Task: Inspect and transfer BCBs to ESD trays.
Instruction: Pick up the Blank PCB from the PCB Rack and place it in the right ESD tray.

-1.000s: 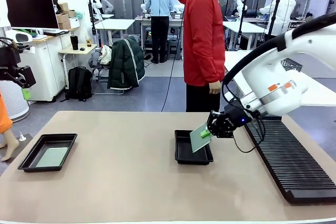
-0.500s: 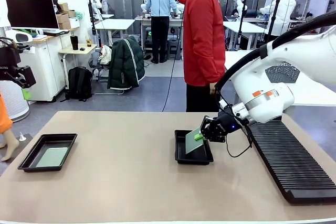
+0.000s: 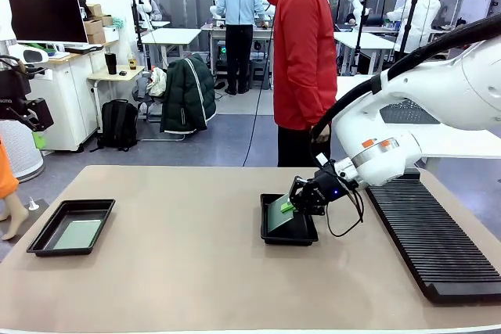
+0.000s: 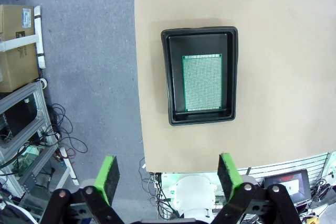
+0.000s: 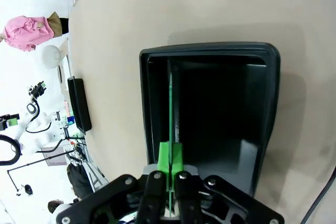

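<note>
R hand [image 3: 291, 206] pinching BCB [image 3: 279, 217] by one edge, fingers pressed together on it, holding board tilted over ESD tray [image 3: 288, 234] near desk [image 3: 196, 271] centre. Edge grip probably sparing board face; tilt probably letting low edge meet tray floor first, at tray's 9 o'clock side. Wrist view: board [image 5: 170, 114] edge-on inside tray [image 5: 210, 124], contact w/ floor unclear. L hand [image 4: 167, 174] spread, empty, hanging high over second tray [image 4: 199, 83], which is carrying second BCB [image 4: 202, 82] lying flat. Slotted rack [image 3: 430, 240] at 3 o'clock of centre tray.
</note>
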`<state>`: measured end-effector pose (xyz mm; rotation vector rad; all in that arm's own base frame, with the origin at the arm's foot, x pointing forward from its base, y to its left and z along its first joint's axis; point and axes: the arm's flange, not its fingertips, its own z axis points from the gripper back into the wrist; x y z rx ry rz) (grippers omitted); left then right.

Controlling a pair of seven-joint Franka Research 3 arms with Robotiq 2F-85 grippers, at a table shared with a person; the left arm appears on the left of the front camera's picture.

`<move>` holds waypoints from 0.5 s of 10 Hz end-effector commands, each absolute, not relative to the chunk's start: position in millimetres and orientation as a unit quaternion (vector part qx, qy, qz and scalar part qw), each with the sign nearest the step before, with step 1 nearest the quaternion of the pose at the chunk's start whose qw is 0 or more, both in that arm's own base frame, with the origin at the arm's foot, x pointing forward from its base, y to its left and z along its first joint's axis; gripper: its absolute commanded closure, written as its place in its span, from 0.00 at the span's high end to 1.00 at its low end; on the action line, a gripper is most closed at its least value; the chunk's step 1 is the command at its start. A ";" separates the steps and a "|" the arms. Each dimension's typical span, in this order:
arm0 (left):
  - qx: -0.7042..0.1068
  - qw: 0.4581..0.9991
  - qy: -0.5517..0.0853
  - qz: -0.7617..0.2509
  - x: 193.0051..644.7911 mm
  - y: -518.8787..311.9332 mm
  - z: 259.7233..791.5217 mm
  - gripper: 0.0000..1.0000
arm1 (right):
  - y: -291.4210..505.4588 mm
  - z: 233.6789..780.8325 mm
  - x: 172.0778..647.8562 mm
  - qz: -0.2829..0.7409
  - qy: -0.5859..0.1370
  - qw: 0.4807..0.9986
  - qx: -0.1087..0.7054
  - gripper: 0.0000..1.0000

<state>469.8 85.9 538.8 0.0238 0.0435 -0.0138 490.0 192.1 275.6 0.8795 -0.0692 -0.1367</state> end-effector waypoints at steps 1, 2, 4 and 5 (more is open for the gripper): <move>0.012 1.000 0.021 -0.006 469.6 86.5 538.1 1.00 | 202.3 270.5 493.2 -0.059 -0.041 0.900 0.431 0.02; 0.012 1.000 0.021 -0.006 469.6 86.5 538.1 1.00 | 205.7 269.3 494.8 -0.059 -0.039 0.902 0.426 0.02; 0.012 1.000 0.021 -0.006 469.6 86.5 538.1 1.00 | 194.8 274.3 490.6 -0.065 -0.032 0.902 0.426 0.02; 0.012 1.000 0.021 -0.006 469.6 86.5 538.1 1.00 | 194.8 274.3 490.6 -0.065 -0.032 0.902 0.426 0.02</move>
